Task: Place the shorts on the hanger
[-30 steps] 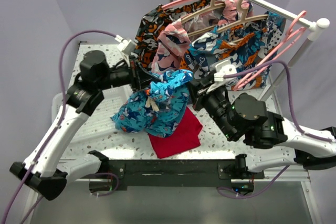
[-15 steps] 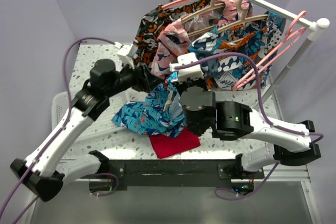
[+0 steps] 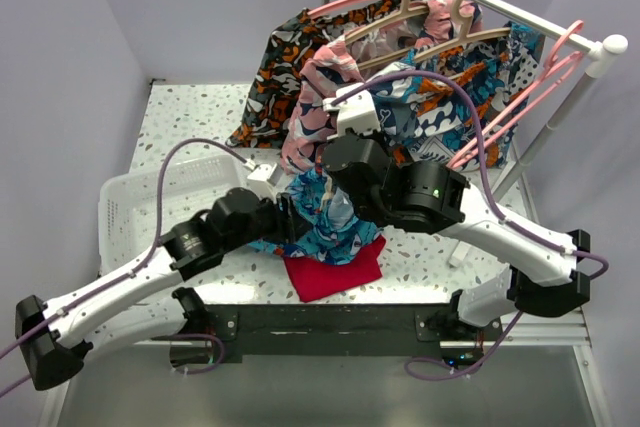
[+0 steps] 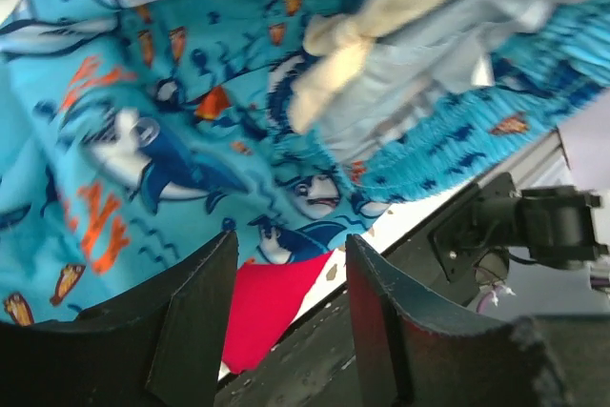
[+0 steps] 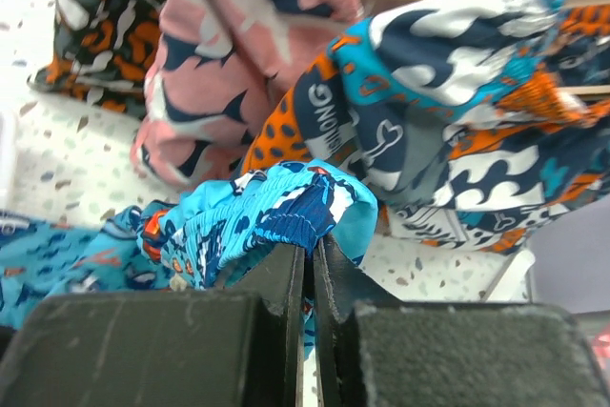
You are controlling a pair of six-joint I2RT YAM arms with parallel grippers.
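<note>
1. The shorts (image 3: 322, 219) sit in a crumpled turquoise heap near the front middle of the table (image 3: 190, 112). One gathered edge is lifted towards the rack, and the bottom of the heap lies over a red cloth (image 3: 335, 269).
2. The right gripper (image 5: 310, 247) has its jaws pressed almost together on a fold of what looks like the elastic waistband. From where I stand it holds that one spot only, so the rest of the fabric hangs bunched below it.
3. The left gripper (image 4: 286, 254) is low at the near side of the heap. Its jaws are about half open with nothing between them, and only the red cloth shows through the gap.
4. I would say the step in hand is getting a second hold. The left gripper should take the waistband well along from the right's pinch, catching the turquoise fabric only and not the red cloth underneath.
5. With two holds, the arms could draw the band apart until it is straight before lifting. A bunched waistband would probably slide off thin sloping arms.
6. The pink hanger (image 3: 520, 97) hangs bare at the right end of the rail (image 3: 520, 12), well apart from the shorts. Big-patterned garments (image 3: 470, 77) crowd just beside it, so a high approach from the front looks safest.
</note>
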